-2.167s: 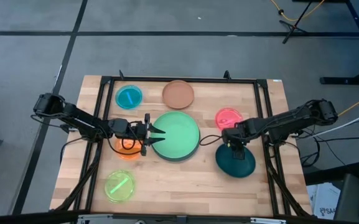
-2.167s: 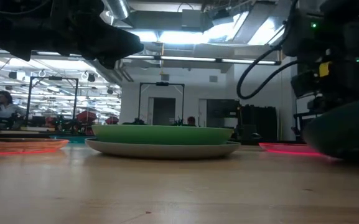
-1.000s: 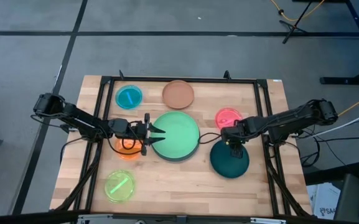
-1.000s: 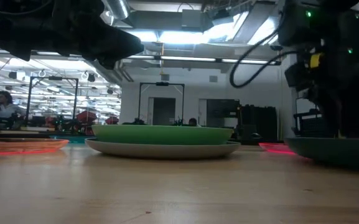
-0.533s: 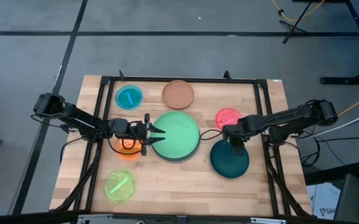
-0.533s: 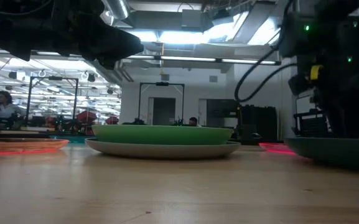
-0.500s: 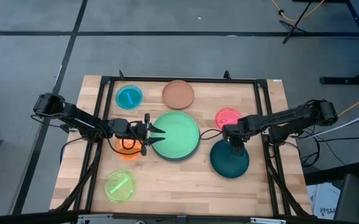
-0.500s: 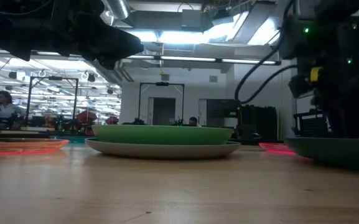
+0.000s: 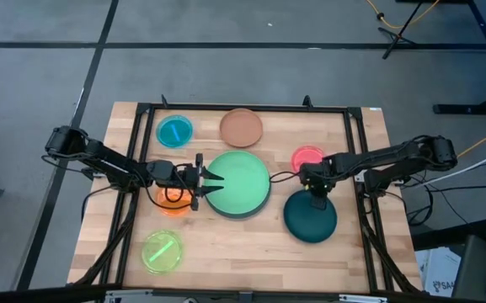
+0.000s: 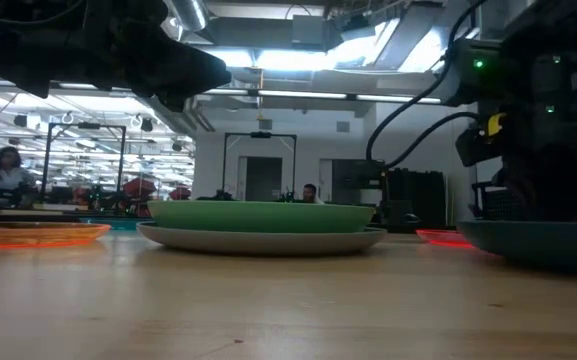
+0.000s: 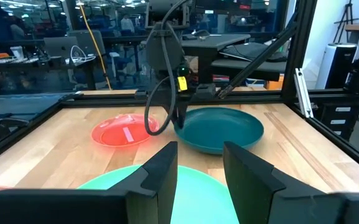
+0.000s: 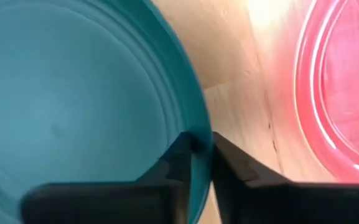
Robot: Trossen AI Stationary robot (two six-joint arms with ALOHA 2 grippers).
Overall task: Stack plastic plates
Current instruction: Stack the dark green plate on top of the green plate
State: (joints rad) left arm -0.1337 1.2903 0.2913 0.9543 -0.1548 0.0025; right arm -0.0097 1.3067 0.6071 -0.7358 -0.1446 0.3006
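Here the right gripper [image 9: 313, 199] has its fingers [image 12: 178, 163] pinched on the rim of the dark teal plate [image 9: 310, 219], which lies on the tabletop [image 9: 251, 244] beside the green plate [image 9: 237, 183], likely for a lift onto that stack. The left gripper [image 9: 211, 183] waits over the green plate's edge, fingers [image 11: 163, 171] spread, perhaps to steady it.

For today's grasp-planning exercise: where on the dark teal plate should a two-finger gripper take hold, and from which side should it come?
Take the dark teal plate by its thin raised rim, one finger inside and one outside, coming down from above. It lies flat on the table, so only the upturned edge offers a pinch. The edge facing the pink plate looks best: the right gripper already straddles the rim there.
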